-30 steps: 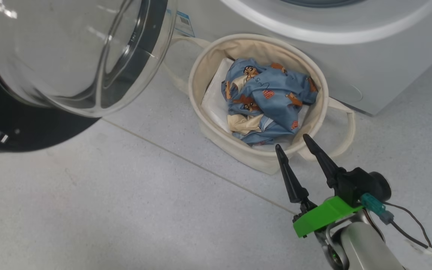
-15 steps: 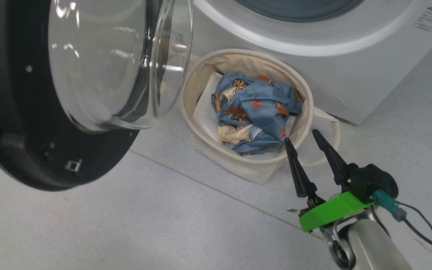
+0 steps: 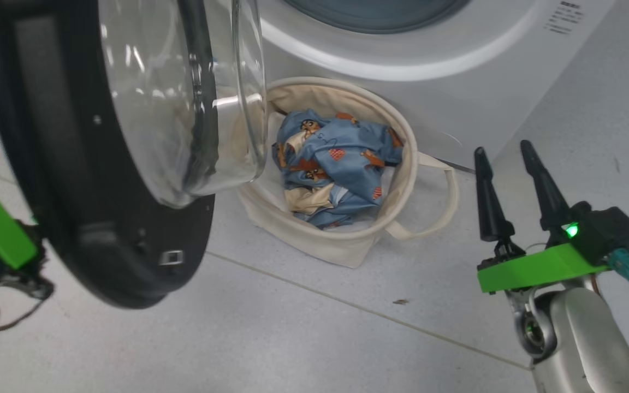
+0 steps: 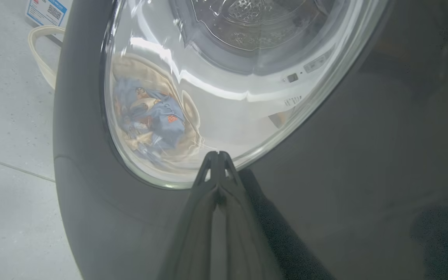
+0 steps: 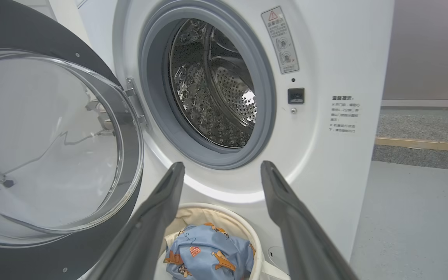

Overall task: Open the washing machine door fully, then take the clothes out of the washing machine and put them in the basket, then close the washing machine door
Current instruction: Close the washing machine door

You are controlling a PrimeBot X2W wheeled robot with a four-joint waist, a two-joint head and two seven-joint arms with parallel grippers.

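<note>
Left gripper (image 4: 218,156), fingers pinched together and empty, is against the washing machine door (image 3: 101,245), which has swung partway shut; clothes (image 3: 336,164) sit in the basket (image 3: 347,248) beside the door, so only closing remains.

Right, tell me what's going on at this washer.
The clothes already lie in the basket in front of the washing machine, whose drum looks empty. The washing machine door stands open, and the shut left pincer is at its outer face. The right pincer hangs open and empty beside the basket. Closing the door is what remains.
</note>
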